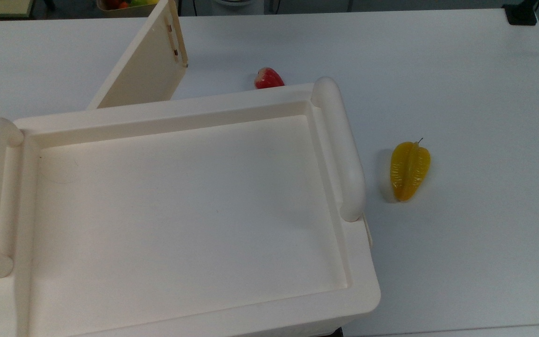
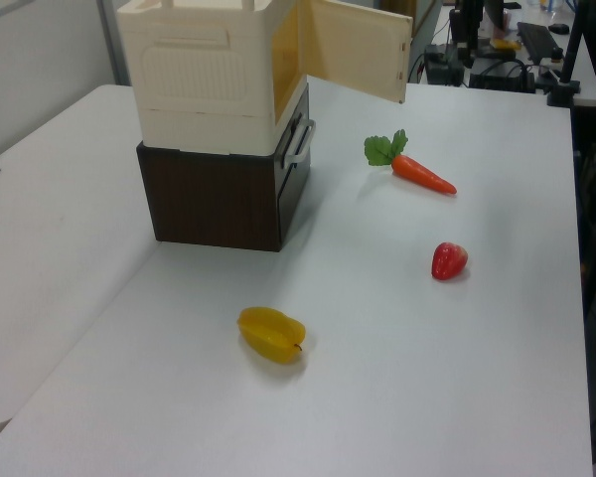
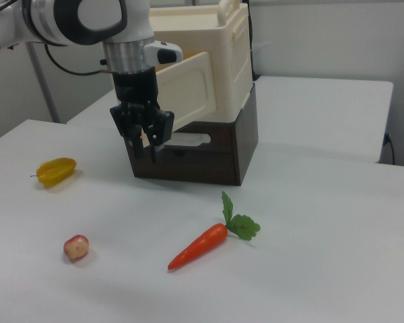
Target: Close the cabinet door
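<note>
Cream cabinet door stands ajar

Top view: the flat cream plastic cabinet door (image 1: 145, 65) swings out from the large cream plastic cabinet (image 1: 176, 206) on the white desk (image 1: 461, 84).
Left view: the door (image 2: 356, 52) hangs open above a toy carrot (image 2: 417, 171).
Right view: the black end effector (image 3: 144, 146) hangs before the door (image 3: 188, 87), fingers narrowly parted, holding nothing.

A broad white table (image 2: 397, 378) fills the room's middle, evenly lit with soft shadows. In the right view, a pale wall (image 3: 323, 40) stands behind it. In the left view, a dark cluttered bench (image 2: 507, 60) sits past the far edge.
</note>
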Robot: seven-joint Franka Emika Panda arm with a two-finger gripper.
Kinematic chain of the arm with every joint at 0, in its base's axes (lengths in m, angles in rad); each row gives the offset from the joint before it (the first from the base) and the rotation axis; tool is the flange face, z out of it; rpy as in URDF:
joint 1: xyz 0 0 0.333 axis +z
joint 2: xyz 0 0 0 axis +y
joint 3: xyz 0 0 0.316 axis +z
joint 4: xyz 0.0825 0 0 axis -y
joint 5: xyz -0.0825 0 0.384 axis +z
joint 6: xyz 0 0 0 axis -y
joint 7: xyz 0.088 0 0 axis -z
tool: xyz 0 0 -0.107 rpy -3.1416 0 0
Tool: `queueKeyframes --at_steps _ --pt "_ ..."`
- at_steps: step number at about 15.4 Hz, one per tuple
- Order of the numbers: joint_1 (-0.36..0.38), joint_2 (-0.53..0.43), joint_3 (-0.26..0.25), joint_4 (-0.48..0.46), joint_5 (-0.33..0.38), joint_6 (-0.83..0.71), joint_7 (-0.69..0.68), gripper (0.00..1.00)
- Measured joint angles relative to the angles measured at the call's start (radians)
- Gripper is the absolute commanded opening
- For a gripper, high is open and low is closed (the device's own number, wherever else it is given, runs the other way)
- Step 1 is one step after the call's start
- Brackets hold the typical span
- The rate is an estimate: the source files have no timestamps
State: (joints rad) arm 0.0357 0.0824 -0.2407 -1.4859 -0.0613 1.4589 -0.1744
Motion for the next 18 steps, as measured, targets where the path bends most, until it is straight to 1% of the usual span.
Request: queueKeyframes --at_steps 2,5,6,7,9,11,15,18 --pt "-0.009 0.0 0.0 0.0 0.033 0.0 -0.052 0.0" --pt "-0.017 0.0 0.0 -0.002 0.065 0.015 -0.19 0.0" --pt "-0.018 0.0 0.0 -0.005 0.077 0.029 -0.231 0.0" --pt "-0.018 0.0 0.001 -0.011 0.103 0.054 -0.275 0.0" --pt "-0.017 0.002 0.005 -0.017 0.146 0.111 -0.326 0.0" --pt "-0.014 0.006 0.014 -0.021 0.162 0.175 -0.371 0.0" --pt "0.018 0.036 0.025 -0.024 0.173 0.258 -0.477 0.0" --pt "0.024 0.052 0.026 -0.024 0.212 0.3 -0.578 0.0"
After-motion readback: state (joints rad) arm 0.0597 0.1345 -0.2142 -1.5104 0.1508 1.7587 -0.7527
